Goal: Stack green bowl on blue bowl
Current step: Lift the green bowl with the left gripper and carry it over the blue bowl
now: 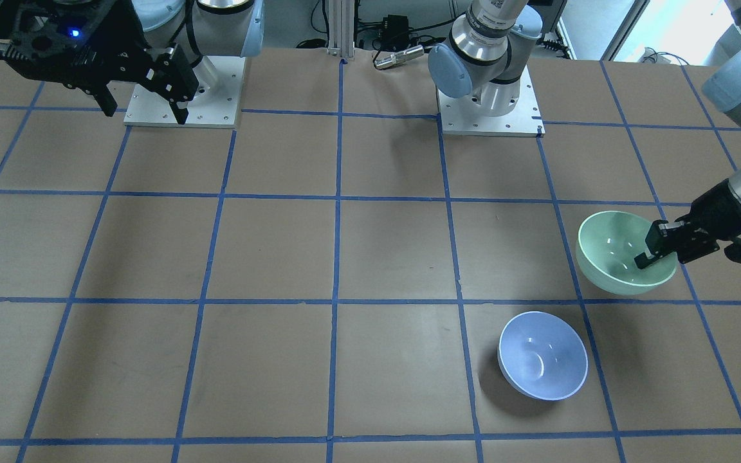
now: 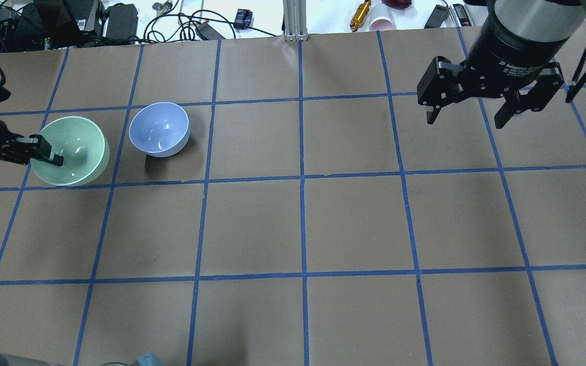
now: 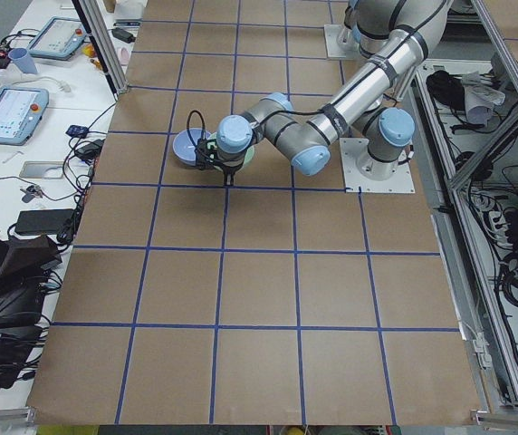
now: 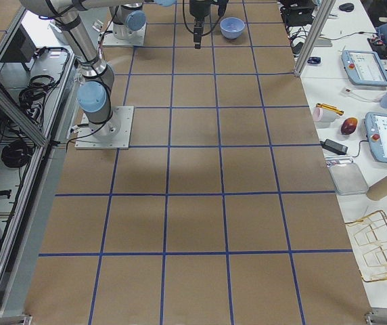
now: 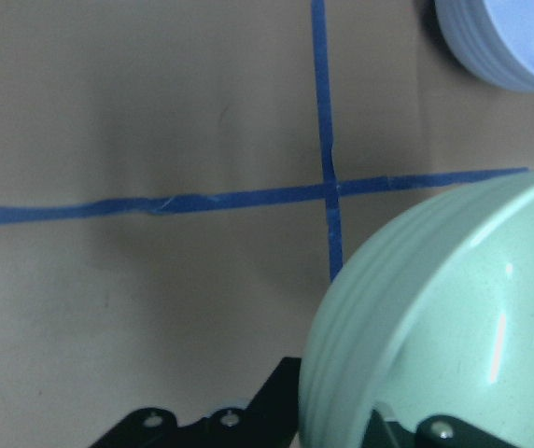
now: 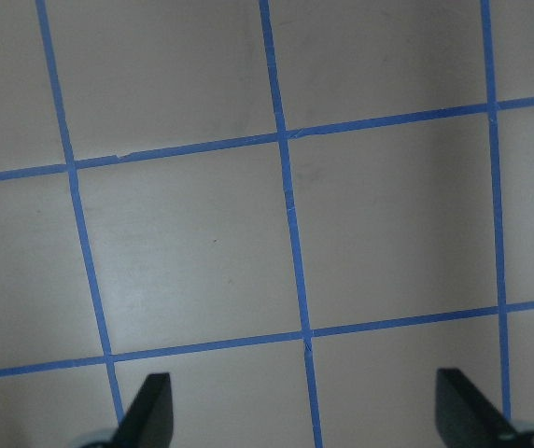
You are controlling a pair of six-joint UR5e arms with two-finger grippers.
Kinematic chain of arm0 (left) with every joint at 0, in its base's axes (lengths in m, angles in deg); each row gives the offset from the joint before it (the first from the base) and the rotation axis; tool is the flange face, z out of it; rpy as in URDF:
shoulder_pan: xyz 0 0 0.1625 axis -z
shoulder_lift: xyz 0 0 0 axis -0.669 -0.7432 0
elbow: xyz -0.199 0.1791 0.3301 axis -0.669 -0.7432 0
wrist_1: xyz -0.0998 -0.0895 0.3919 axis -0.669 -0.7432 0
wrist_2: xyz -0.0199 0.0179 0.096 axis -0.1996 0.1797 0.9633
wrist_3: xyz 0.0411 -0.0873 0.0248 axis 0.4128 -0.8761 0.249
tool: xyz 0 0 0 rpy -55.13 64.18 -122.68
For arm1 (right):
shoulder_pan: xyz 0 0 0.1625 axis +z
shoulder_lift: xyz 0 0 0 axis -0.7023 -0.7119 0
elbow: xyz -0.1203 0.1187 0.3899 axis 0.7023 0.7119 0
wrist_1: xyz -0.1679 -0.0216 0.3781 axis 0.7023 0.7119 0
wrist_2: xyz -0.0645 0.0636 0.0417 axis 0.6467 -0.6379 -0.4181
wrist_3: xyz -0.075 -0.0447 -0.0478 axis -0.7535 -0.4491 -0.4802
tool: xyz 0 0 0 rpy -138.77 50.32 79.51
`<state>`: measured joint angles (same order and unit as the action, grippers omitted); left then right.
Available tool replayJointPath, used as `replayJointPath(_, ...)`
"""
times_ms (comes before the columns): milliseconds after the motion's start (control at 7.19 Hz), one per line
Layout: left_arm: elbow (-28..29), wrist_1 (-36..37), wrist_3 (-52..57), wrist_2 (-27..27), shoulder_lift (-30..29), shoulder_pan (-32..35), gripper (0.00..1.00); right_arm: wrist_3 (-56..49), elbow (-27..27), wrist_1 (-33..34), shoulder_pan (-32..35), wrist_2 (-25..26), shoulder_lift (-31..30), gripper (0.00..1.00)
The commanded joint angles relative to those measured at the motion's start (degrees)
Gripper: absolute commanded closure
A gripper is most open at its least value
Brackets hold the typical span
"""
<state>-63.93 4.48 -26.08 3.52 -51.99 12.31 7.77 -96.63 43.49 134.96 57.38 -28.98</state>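
The green bowl (image 2: 77,147) is at the table's left, with the blue bowl (image 2: 159,128) upright on the table close to its right. My left gripper (image 2: 44,154) is shut on the green bowl's rim, one finger inside and one outside. The bowl looks slightly tilted in the front view (image 1: 618,254), where the blue bowl (image 1: 543,355) is nearer the camera. The left wrist view shows the green bowl's wall (image 5: 435,317) between the fingers and the blue bowl (image 5: 510,37) at the top right. My right gripper (image 2: 464,122) hangs open and empty over the far right of the table.
The brown table (image 2: 303,223) has a blue tape grid. Cables, power bricks and small tools (image 2: 120,18) lie beyond its far edge. The arm bases (image 1: 489,109) stand on the robot's side.
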Motion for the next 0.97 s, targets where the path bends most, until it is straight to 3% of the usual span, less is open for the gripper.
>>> replayJointPath(0,3.23,0.74,-12.51,-0.74,-4.44,6.23,1.0,0.0,0.03,-0.05,0.0,0.0,0.0,0.0)
replayJointPath(278,5.59,2.67,-20.62,-1.19,-7.08,12.12,1.0,0.0,0.03,0.04,0.0,0.0,0.0,0.0)
replayJointPath(835,11.4,2.77,-21.71,-1.19,-13.67,12.49,1.0,0.0,0.03,0.04,0.0,0.0,0.0,0.0)
